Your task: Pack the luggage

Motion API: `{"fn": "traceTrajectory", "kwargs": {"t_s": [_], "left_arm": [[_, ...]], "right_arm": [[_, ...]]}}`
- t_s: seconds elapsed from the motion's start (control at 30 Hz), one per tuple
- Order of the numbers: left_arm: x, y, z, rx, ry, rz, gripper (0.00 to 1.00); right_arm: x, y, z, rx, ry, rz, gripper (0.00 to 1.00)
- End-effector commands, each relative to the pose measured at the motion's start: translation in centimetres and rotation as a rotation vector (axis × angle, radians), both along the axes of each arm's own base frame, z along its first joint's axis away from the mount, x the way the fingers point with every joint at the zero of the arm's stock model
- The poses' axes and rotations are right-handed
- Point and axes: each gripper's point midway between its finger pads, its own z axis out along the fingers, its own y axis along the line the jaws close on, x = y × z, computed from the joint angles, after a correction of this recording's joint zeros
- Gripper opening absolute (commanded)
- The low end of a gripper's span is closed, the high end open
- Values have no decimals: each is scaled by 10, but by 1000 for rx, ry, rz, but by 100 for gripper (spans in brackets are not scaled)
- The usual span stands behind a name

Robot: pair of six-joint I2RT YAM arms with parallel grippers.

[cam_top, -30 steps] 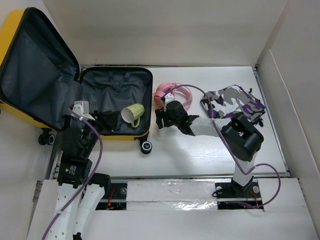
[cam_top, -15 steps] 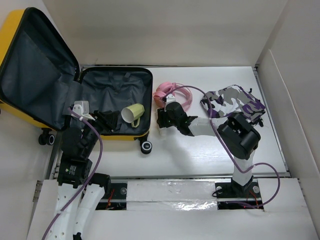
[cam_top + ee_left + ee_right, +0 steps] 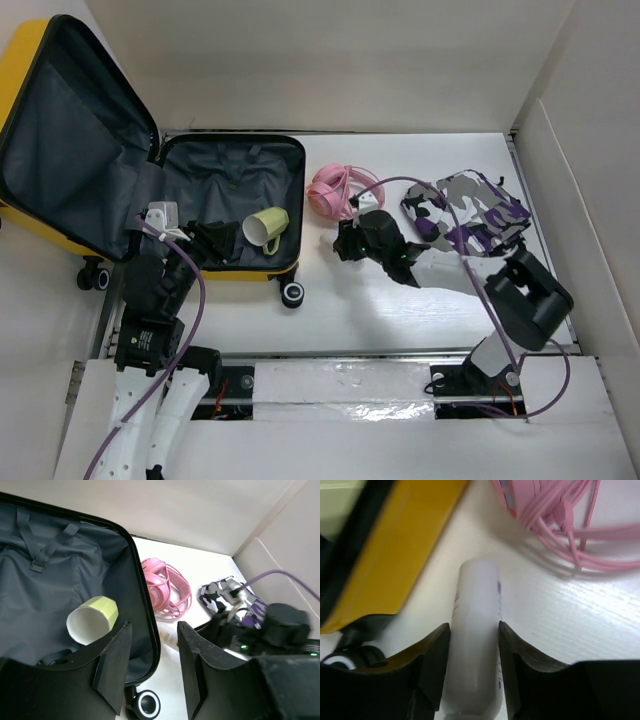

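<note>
The yellow suitcase [image 3: 20, 60] lies open at the left, its grey-lined lower half [image 3: 215, 180] holding a pale green cup [image 3: 266, 226] on its side. My left gripper [image 3: 215, 243] is open and empty over that half's near edge, left of the cup; its wrist view shows the cup [image 3: 92, 622] and the lining [image 3: 60, 580]. My right gripper [image 3: 346, 246] is a little above the table just right of the suitcase, shut on a white tube [image 3: 477, 605] lying between its jaws. The yellow shell [image 3: 405, 540] is close on its left.
Pink headphones [image 3: 330, 190] with a coiled cord lie just beyond the right gripper, also in the right wrist view [image 3: 560, 510]. A purple, grey and white camouflage cloth [image 3: 465, 205] lies at the right. A suitcase wheel [image 3: 292, 293] sticks out near the front. White walls surround the table.
My right arm has swung to the right, and its gripper has shifted slightly right, away from the suitcase edge. The left arm and the cup have not moved.
</note>
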Motion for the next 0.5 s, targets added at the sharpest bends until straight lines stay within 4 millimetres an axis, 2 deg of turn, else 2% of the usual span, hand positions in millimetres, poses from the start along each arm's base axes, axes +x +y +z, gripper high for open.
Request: {"fn": "traceTrajectory", "kwargs": {"t_s": [0.0,0.03,0.07,0.17,0.2,0.23,0.27,0.3,0.33,0.37,0.4,0.43,0.47], "left_arm": [[-3,-2,24,-15,-70,-12,38],[-3,-2,24,-14,-72,-13,38],[-3,-2,24,-14,-72,-13,38],[-3,-2,24,-13,-70,-15,38],[-3,-2,25,-15,-73,-13,38],[-2,-2,25,-14,-73,-13,38],[-3,-2,25,-14,-75,-13,38],[-3,-2,26,-15,-78,-13,38],[-4,-2,26,-15,-78,-12,38],[-3,-1,26,-15,-78,-7,38],[-3,1,25,-14,-75,2,38],[-3,1,25,-13,-74,5,38],[-4,1,25,-13,-75,5,38]], "right_arm": [[0,10,78,131,-157,39,27],[-5,12,95,160,-185,49,27],[-6,11,103,170,-200,50,27],[-11,28,133,219,-252,106,28],[-11,42,153,245,-286,138,28],[-7,48,159,254,-295,149,28],[-7,60,165,269,-299,176,28],[-5,76,159,279,-284,226,28],[-2,90,179,317,-312,244,28],[2,96,181,318,-308,249,29],[6,99,171,285,-287,247,30],[10,100,175,280,-297,240,32],[12,97,170,263,-294,223,37]]}}
